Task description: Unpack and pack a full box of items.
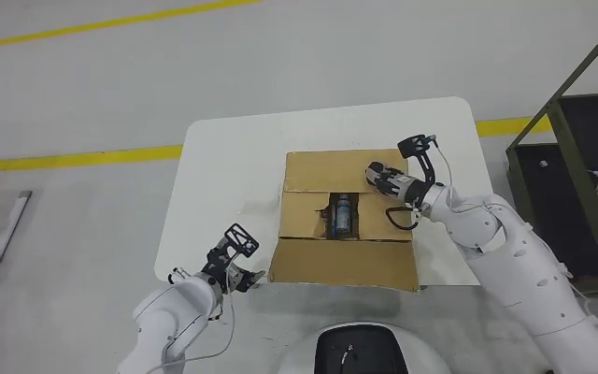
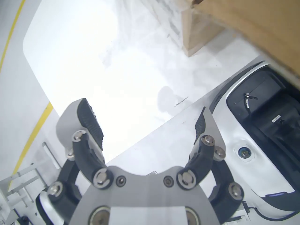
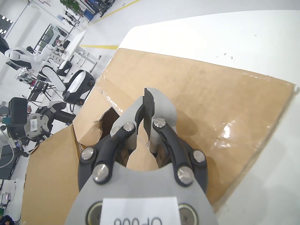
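Observation:
A brown cardboard box [image 1: 346, 210] stands in the middle of the white table [image 1: 224, 178], its top flaps partly spread. Through the gap between the flaps a dark bottle [image 1: 342, 215] lies inside. My right gripper [image 1: 374, 176] hovers just over the far flap near the gap; in the right wrist view the right gripper [image 3: 145, 108] is shut, with nothing seen between its pads, above the flap [image 3: 211, 99]. My left gripper [image 1: 238, 252] is at the table's near left edge, beside the box's corner [image 2: 199, 31]. In its own wrist view the left gripper [image 2: 143, 113] is open and holds nothing.
The near flap [image 1: 341, 264] hangs out over the table's front edge. A dark green metal rack [image 1: 561, 140] stands on the floor to the right of the table. Bare tabletop lies left of the box [image 2: 93, 47] and along the far side.

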